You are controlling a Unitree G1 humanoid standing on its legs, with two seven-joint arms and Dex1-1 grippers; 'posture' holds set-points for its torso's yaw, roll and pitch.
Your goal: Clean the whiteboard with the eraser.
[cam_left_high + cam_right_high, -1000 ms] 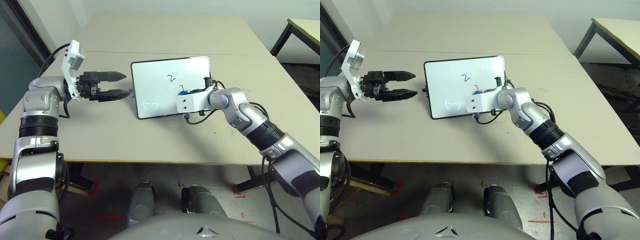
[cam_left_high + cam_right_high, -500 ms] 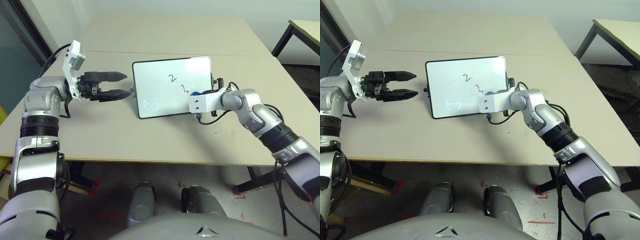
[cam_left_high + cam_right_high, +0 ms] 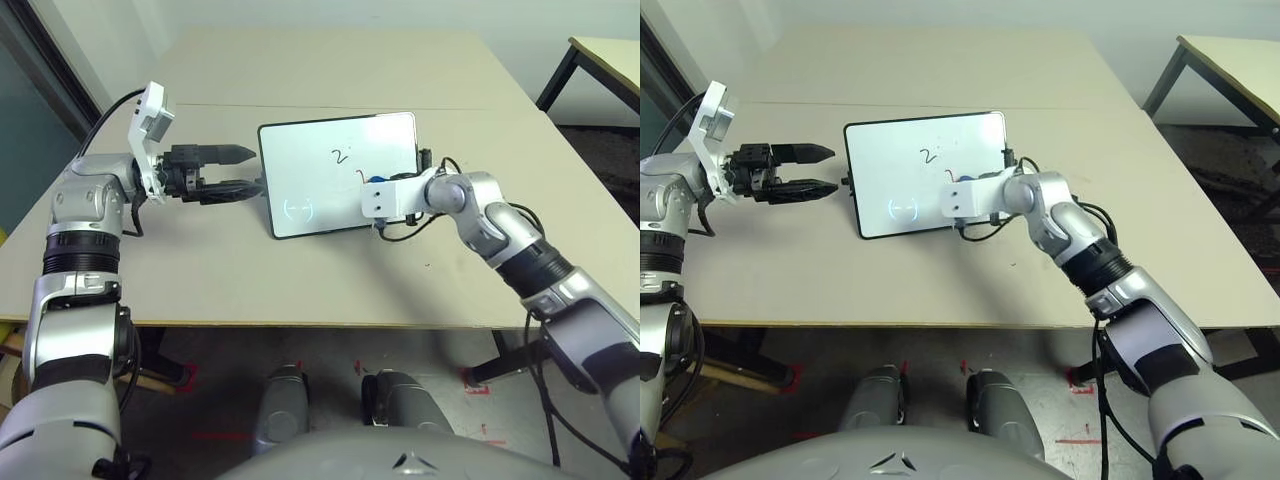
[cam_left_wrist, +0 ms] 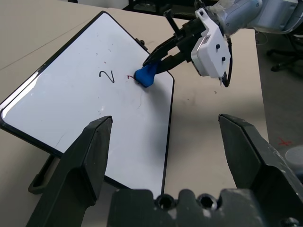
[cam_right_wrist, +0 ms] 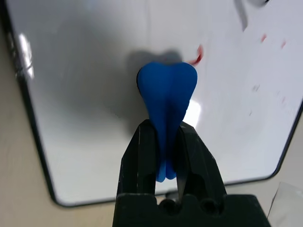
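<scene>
Since half a second ago the right gripper (image 3: 366, 184) has been drawn back from the whiteboard's right edge toward its middle, near where it was a second ago; the left gripper (image 3: 245, 168) has kept its place beside the board's left edge.

From the left eye view, a beige table (image 3: 330, 70) is seen, with a seam line across its far part, a second table (image 3: 606, 47) at the far right and dark flooring beyond the right edge. The whiteboard (image 3: 310, 160) lies near the table's middle, a black "2" written on it and a faint circle of light reflected in it. The left gripper's fingers are held moderately apart, with nothing between them.

From the right eye view, the same layout is given; the right arm's white wrist block (image 3: 962, 197) is seen over the board's near right part.

From the left wrist view, the eraser (image 4: 146, 75) is shown pinched at the tips of the right gripper and pressed on the board just beside a short red stroke (image 4: 129, 76), next to the "2". The board's thin black frame and rounded corners are plain.

From the right wrist view, the eraser (image 5: 166, 99) is seen squeezed between the two black fingers (image 5: 140, 156), its blue end bulging against the white surface, with red specks left nearby.
</scene>
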